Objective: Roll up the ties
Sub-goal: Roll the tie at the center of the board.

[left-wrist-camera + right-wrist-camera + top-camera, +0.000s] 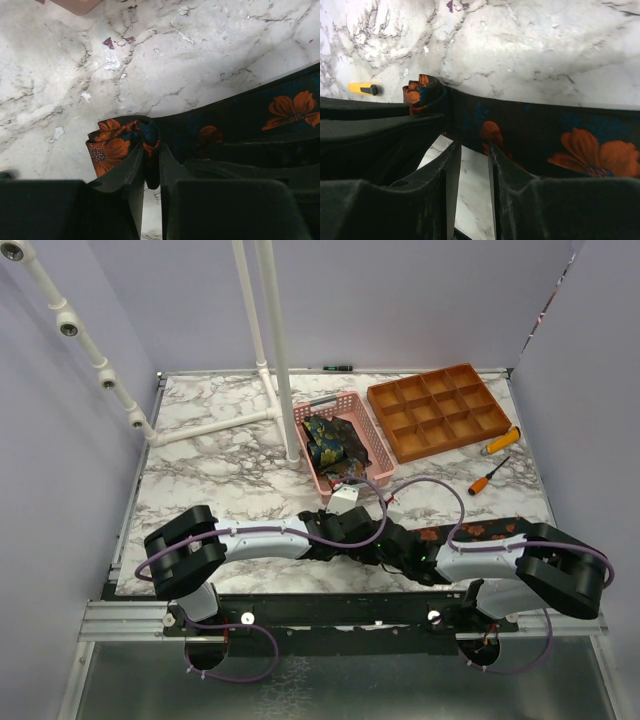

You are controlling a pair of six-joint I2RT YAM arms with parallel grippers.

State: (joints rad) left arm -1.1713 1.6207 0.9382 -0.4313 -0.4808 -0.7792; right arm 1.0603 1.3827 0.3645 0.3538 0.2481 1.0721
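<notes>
A dark tie with orange flowers (478, 531) lies across the near part of the marble table, mostly under my right arm. My left gripper (151, 145) is shut on its small rolled end (112, 142); the strip (280, 110) runs off to the right. My right gripper (472, 144) is open by a narrow gap with bare marble between its fingers, and its tips are at the near edge of the flat strip (580, 145). The rolled end (422, 90) shows there beside the left gripper's dark fingers. In the top view the left gripper (372, 537) and the right gripper (398, 552) meet at the table's middle front. More ties, paisley-patterned (328, 443), lie bunched in a pink basket (335, 402).
An orange compartment tray (438, 410) stands at the back right. An orange-handled screwdriver and a yellow tool lie near it; a different, small yellow object with a black end shows in the right wrist view (362, 88). A white pipe frame (275, 350) rises beside the basket. Walls close in both sides.
</notes>
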